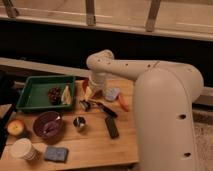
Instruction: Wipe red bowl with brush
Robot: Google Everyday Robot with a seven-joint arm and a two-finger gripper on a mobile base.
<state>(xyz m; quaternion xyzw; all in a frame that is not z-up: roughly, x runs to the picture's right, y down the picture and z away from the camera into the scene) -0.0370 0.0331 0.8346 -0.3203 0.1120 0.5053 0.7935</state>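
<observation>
I have the gripper (93,91) low over the back of the table (95,147), jaws apart and, as far as I can tell, holding nothing. It is just behind the brush (98,107), which lies flat on the wood, and the red bowl (85,83) sits half hidden right beside the wrist. If I drop for the slim handle, I could shove the bowl, since my own arm blocks my view of it. The jaws might also skid the handle toward the black block (112,127) or the small metal cup (79,122) instead of closing on it.
</observation>
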